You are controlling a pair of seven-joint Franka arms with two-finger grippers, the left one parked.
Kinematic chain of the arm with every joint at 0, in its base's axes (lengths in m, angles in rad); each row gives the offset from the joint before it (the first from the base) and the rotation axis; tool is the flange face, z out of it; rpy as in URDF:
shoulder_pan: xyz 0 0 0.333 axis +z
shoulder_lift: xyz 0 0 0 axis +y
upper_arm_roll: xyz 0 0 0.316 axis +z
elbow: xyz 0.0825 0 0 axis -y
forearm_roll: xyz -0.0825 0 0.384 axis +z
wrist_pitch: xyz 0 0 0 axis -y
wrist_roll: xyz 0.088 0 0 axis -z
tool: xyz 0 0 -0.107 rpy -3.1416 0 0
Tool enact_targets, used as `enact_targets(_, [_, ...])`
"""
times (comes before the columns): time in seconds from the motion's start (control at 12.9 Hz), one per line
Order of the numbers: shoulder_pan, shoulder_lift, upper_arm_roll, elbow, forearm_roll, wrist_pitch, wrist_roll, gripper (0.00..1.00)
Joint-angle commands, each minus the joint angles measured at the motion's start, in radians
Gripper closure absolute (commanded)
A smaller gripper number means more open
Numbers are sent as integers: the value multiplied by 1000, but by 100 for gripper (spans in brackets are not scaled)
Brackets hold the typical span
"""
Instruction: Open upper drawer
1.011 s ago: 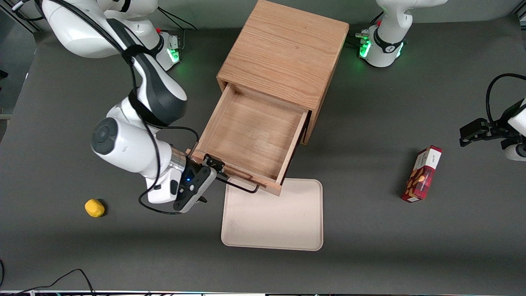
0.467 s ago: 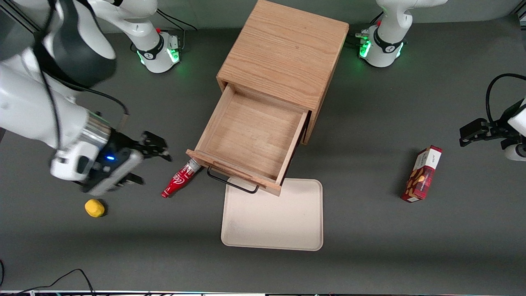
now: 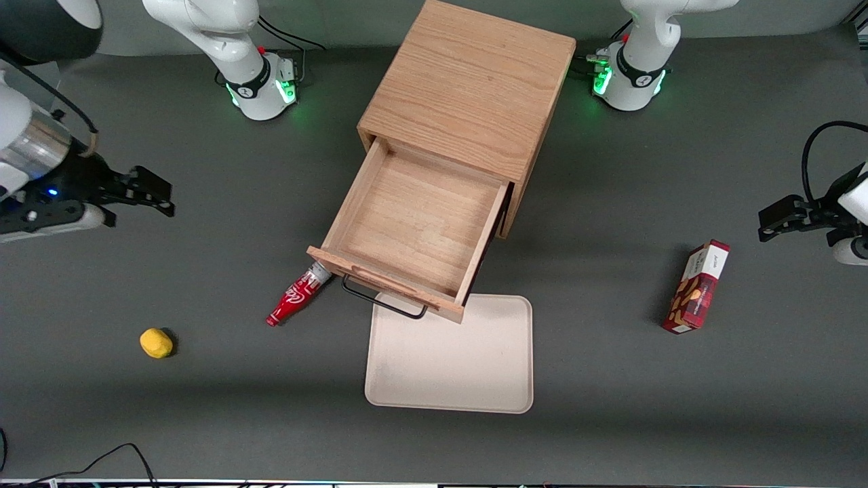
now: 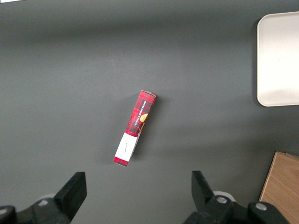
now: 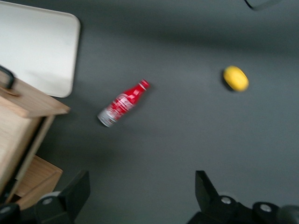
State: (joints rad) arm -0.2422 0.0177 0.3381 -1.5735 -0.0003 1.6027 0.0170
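Note:
The upper drawer of the oak cabinet stands pulled far out toward the front camera, showing a bare wood inside. Its black wire handle hangs over the tray's edge. In the right wrist view the drawer's front corner shows beside the tray. My gripper is high above the table toward the working arm's end, well away from the drawer, open and holding nothing. Its fingers frame bare dark table.
A cream tray lies in front of the drawer. A red bottle lies on its side by the drawer's front corner. A yellow lump sits nearer the working arm's end. A red box lies toward the parked arm.
My gripper let go of the drawer handle and drew away sideways and upward toward the working arm's end. The red bottle, hidden under the arm before, now shows. The drawer has not moved.

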Motion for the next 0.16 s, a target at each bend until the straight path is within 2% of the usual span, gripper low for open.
enact_targets(0.0, [-54, -105, 2, -128, -10, 10, 34, 0])
enact_targets(0.08, [-65, -102, 2, -123, -10, 5, 34, 0])
